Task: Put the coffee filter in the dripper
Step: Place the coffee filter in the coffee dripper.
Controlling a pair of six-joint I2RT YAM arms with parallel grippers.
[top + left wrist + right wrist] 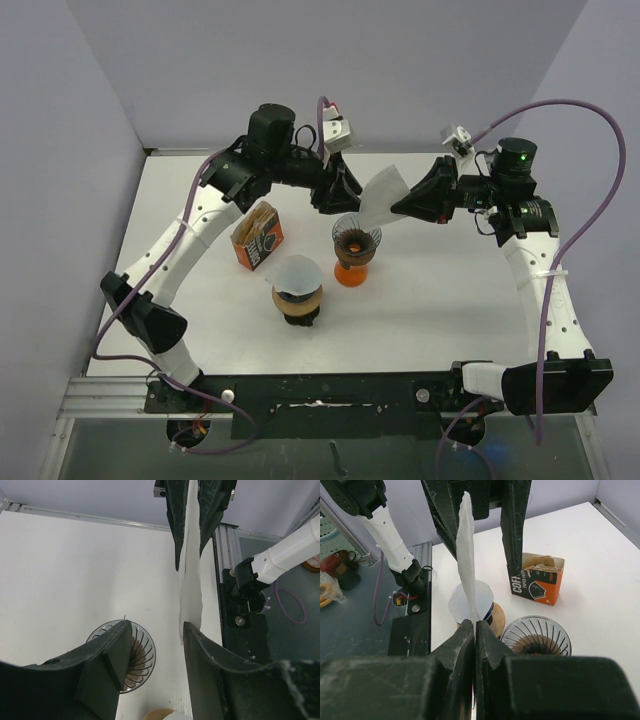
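Observation:
A white paper coffee filter (383, 194) hangs flat over the table, pinched at one edge by my shut right gripper (398, 208). The right wrist view shows the filter (466, 555) edge-on, rising from the closed right gripper (475, 626). The clear ribbed dripper (355, 238) stands on an orange base just below the filter; it also shows in the right wrist view (536, 638) and the left wrist view (142, 655). My left gripper (348, 194) is open, its jaws on either side of the filter's (190, 595) free end in the left wrist view (156, 625). I cannot tell whether they touch it.
An orange box of filter papers (258, 235) stands left of the dripper. A second dripper with a wooden collar and a white filter on top (298, 288) stands in front of it. A black rail (320, 392) runs along the near edge.

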